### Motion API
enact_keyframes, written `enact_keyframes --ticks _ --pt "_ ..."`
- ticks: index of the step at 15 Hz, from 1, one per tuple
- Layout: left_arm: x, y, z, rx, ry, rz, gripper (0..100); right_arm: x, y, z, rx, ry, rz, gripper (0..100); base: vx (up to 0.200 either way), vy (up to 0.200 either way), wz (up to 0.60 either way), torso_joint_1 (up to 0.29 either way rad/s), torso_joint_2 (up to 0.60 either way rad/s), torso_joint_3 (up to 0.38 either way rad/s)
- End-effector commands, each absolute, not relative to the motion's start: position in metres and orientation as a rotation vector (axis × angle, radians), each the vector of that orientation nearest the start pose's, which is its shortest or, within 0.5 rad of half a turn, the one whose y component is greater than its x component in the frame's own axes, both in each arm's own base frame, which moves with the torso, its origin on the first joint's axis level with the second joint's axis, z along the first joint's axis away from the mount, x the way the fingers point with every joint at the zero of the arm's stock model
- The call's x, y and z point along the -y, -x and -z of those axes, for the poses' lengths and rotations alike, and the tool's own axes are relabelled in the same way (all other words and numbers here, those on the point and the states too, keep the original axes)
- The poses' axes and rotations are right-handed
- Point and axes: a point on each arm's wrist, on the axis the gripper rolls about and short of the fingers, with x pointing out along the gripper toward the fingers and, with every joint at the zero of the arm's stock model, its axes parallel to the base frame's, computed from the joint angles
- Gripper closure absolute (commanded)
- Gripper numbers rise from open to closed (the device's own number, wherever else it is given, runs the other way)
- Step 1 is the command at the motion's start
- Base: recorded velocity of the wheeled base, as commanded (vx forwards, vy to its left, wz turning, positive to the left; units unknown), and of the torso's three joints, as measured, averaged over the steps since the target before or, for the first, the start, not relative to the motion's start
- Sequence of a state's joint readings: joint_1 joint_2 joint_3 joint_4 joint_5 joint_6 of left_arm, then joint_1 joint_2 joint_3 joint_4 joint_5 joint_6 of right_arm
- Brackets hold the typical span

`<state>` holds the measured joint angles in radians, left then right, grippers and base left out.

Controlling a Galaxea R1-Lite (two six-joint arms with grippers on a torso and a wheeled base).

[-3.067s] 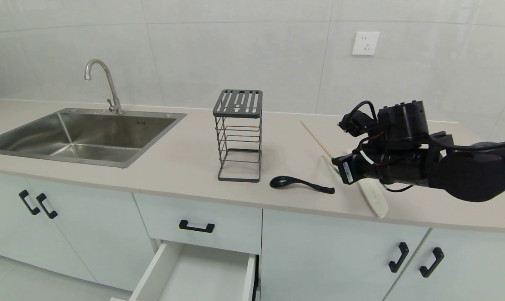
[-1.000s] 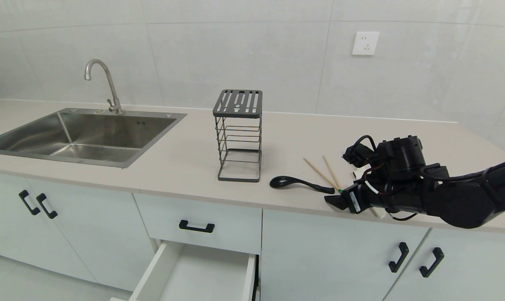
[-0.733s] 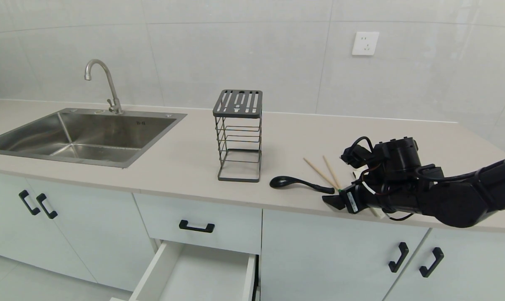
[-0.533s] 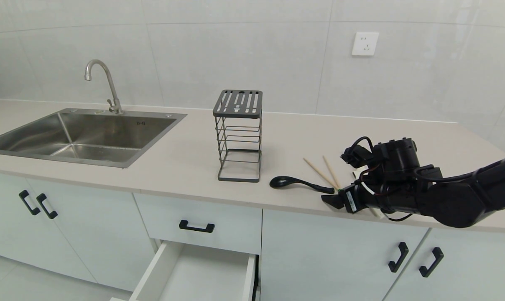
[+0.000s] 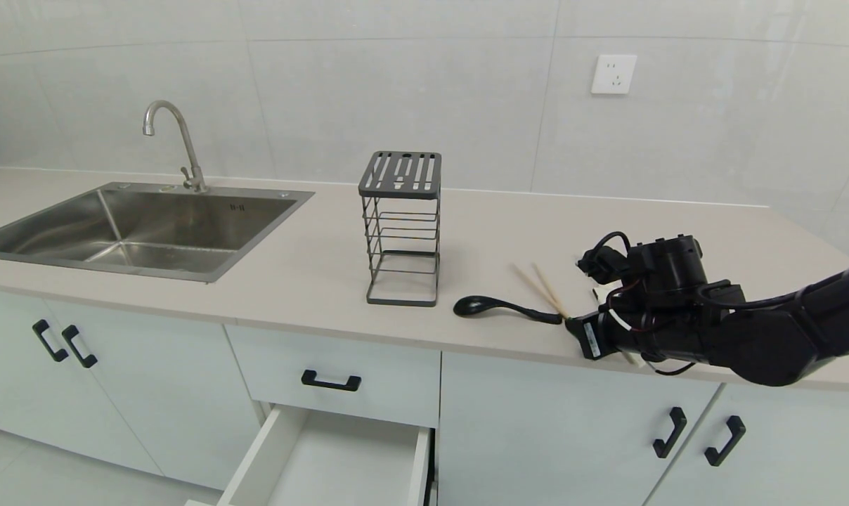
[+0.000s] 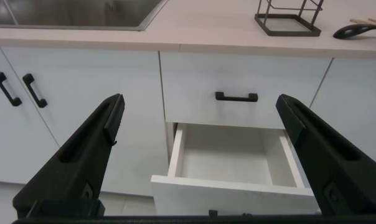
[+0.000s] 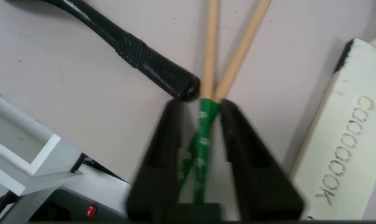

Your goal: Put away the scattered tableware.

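The drawer (image 5: 252, 453) under the counter (image 5: 312, 281) is pulled open. The right gripper (image 7: 203, 155) is closing on the green ends of the chopsticks (image 7: 210, 43), beside the black spoon (image 5: 498, 306). A moment ago the chopsticks were spread apart; now they sit close together. The left gripper (image 6: 199, 99) is wide open, holding nothing.

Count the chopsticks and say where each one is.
2. Both chopsticks lie side by side on the counter beside the black spoon, green ends in the closing right gripper. Others may hide under the arm.
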<state>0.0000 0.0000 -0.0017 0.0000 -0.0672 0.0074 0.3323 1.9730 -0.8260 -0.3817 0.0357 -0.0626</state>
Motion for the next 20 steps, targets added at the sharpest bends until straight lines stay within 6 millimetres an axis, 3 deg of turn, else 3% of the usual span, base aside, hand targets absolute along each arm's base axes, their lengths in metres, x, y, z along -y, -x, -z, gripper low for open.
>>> enact_keyframes --ticks 1,5,9,14,18,20 --pt "0.002 0.023 -0.076 0.002 -0.008 0.067 0 -0.108 -0.313 -0.073 -0.771 0.172 -0.373 100 0.0 0.0 0.0 0.0 0.0 0.0" --pt "0.002 0.023 -0.076 0.002 -0.008 0.067 0 -0.101 -0.318 -0.077 -0.752 0.162 -0.349 100 0.0 0.0 0.0 0.0 0.0 0.0" --pt "0.002 0.023 -0.076 0.002 -0.008 0.067 0 -0.103 -0.324 -0.106 -0.645 0.155 -0.351 100 0.0 0.0 0.0 0.0 0.0 0.0" --pt "0.002 0.023 -0.076 0.002 -0.008 0.067 0 -0.101 -0.317 -0.126 -0.59 0.148 -0.351 100 0.0 0.0 0.0 0.0 0.0 0.0" --pt "0.002 0.023 -0.076 0.002 -0.008 0.067 0 -0.1 -0.313 -0.122 -0.607 0.153 -0.354 100 0.0 0.0 0.0 0.0 0.0 0.0" --pt "0.002 0.023 -0.076 0.002 -0.008 0.067 0 -0.098 -0.305 -0.11 -0.659 0.161 -0.355 100 0.0 0.0 0.0 0.0 0.0 0.0"
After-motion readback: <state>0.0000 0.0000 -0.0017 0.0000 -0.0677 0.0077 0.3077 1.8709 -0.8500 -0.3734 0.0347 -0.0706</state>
